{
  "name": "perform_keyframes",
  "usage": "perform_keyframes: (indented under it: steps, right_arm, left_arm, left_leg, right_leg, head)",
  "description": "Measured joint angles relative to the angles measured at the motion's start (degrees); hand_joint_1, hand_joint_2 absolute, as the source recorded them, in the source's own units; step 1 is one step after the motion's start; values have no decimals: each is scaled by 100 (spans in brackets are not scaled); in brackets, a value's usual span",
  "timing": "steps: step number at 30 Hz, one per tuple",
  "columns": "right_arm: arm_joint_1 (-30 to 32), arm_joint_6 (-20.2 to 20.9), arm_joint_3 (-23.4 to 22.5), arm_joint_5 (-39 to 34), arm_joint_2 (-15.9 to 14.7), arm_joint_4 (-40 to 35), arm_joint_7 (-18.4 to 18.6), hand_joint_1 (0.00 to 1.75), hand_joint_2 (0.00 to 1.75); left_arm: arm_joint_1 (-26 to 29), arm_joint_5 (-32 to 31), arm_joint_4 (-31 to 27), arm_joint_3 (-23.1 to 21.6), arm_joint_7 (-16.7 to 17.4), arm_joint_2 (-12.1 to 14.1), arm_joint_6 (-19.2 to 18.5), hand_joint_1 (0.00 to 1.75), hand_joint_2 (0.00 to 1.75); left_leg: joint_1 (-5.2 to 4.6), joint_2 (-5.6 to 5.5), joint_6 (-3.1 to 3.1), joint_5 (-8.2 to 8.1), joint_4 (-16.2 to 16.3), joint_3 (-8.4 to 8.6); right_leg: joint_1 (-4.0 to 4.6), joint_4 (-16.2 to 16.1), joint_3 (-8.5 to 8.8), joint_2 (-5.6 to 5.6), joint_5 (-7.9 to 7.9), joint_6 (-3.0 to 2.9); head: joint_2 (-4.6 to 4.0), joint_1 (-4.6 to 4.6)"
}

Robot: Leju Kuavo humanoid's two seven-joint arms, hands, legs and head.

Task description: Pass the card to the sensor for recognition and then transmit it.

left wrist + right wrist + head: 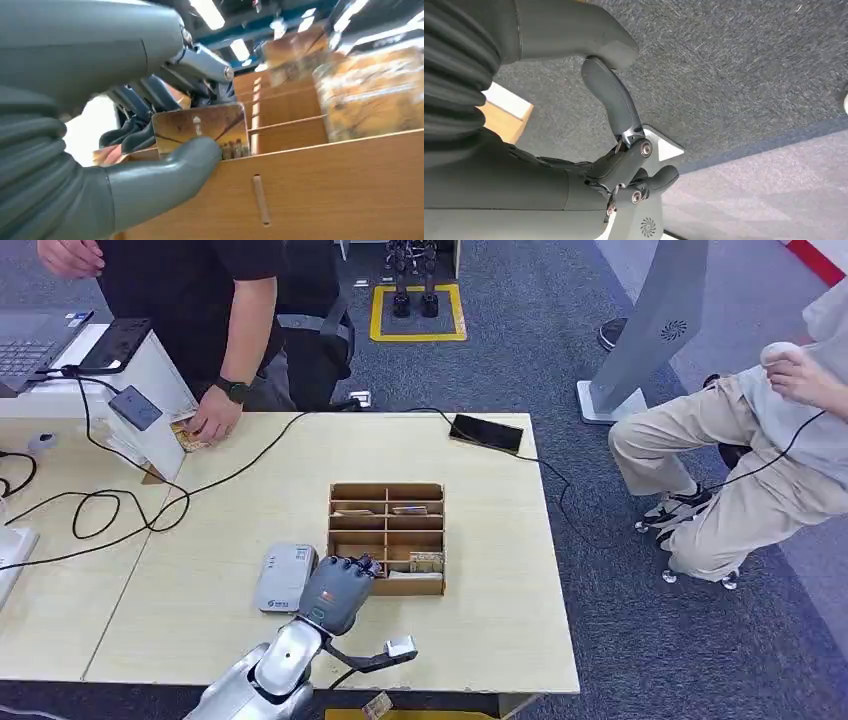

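Observation:
At the near left corner of the wooden compartment box (388, 502), my left hand (337, 592) reaches over the rim. The left wrist view shows this left hand (150, 185) pinching a brown picture card (200, 127) between thumb and fingers, just above the box's front wall (320, 190). More cards (426, 562) stand in the near right compartment. A grey-white card sensor (285, 577) lies flat on the table just left of the hand. My right hand (624, 170) hangs over grey carpet, holding nothing, fingers loosely bent.
A person in black stands at the far left, a hand (212, 420) on the table beside a white stand with a small reader (135, 407). Black cables (100, 510) loop across the left side. A phone (486, 432) lies at the far edge. Another person (740, 460) sits to the right.

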Motion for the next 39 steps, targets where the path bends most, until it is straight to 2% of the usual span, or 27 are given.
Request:
perform_keyframes:
  steps: [3, 5, 8, 12, 13, 15, 20, 23, 26, 32, 34, 37, 39]
  right_arm:
    - [0, 0, 0, 0, 0, 17, -9, 0, 175]
    - [0, 0, 0, -11, 0, 35, -9, 0, 175]
    - [1, 0, 0, -17, 0, 55, 13, 0, 175]
    - [-10, 0, 0, -35, 0, 74, 61, 0, 175]
    - [-8, 0, 0, -44, 0, 76, 66, 0, 175]
    - [-9, 0, 0, -44, 0, 79, 66, 0, 175]
    - [-9, 0, 0, -44, 0, 83, 66, 0, 175]
    - [-9, 0, 0, -44, 0, 83, 55, 0, 175]
    - [-10, 0, 0, -41, 0, 87, 46, 0, 175]
    - [-10, 0, 0, -59, 0, 92, 37, 0, 175]
    - [-11, 0, 0, -57, 0, 94, 20, 0, 175]
    - [-14, 0, 0, -39, 0, 103, -24, 0, 175]
    - [-16, 0, 0, -37, 0, 107, -26, 0, 175]
  left_arm:
    - [59, 154, 37, 0, -47, -26, 377, 175, 175]
    - [198, 505, 1, 4, -287, -42, 777, 175, 175]
    - [700, 1080, -733, 287, -1125, -138, 1028, 175, 175]
    - [1196, 1782, -1804, 1015, -2329, -632, 1069, 175, 175]
    - [1264, 2060, -2055, 1227, -2578, -773, 1073, 175, 175]
    - [1312, 2408, -2381, 1523, -2854, -961, 1089, 175, 175]
    - [1443, 2636, -2839, 1951, -3040, -1239, 1093, 175, 175]
    - [1463, 2864, -2918, 2109, -3252, -1333, 1093, 175, 175]
    - [1462, 3029, -2920, 2201, -3283, -1394, 1093, 175, 175]
    - [1418, 3614, -2918, 2227, -3217, -1408, 1093, 175, 175]
    - [1368, 3982, -2918, 2227, -3111, -1397, 1072, 175, 175]
    - [1151, 4934, -2876, 2227, -2920, -1360, 958, 175, 175]
    - [1075, 5021, -2859, 2227, -2914, -1333, 931, 175, 175]
  left_leg:
    - [0, -1, 0, 1, 0, 1]
    - [0, 1, 0, 1, 0, 1]
    - [0, -3, 1, 0, 1, -9]
    - [-2, -5, 5, -5, 1, -18]
    - [-2, -4, 6, -5, 1, -18]
    - [-2, -5, 8, -6, 1, -18]
    - [-1, -5, 7, -2, 1, -15]
    - [1, -5, 5, -1, 0, -14]
    - [2, -5, 5, -1, 0, -15]
    - [1, -6, 5, -2, 0, -16]
    - [1, -5, 5, -2, 0, -16]
    - [0, -6, 5, -1, 1, -16]
    - [0, -6, 5, 0, 1, -15]
  right_leg:
    - [0, 0, 1, 0, 0, 0]
    - [0, 1, 0, 3, 0, 0]
    - [0, 1, -10, 1, -1, 0]
    - [-1, -2, -14, -3, -3, -1]
    - [-1, -3, -15, -3, -3, 0]
    - [-1, -4, -13, -4, -2, 0]
    - [0, -4, -13, -5, 0, 1]
    - [1, -3, -13, -5, 0, 1]
    - [2, -3, -13, -5, -1, 1]
    - [1, -3, -13, -5, -1, 1]
    - [1, -3, -13, -4, -1, 1]
    - [0, -3, -13, -6, 0, 2]
    - [0, -3, -12, -6, 1, 1]
  head:
    - [0, 2]
    - [0, 0]
    - [0, 0]
    - [0, -2]
    - [0, 0]
    - [0, 0]
    - [0, -2]
    - [0, -2]
    - [0, 0]
    - [0, 0]
    - [0, -2]
    - [0, -2]
    - [0, -2]
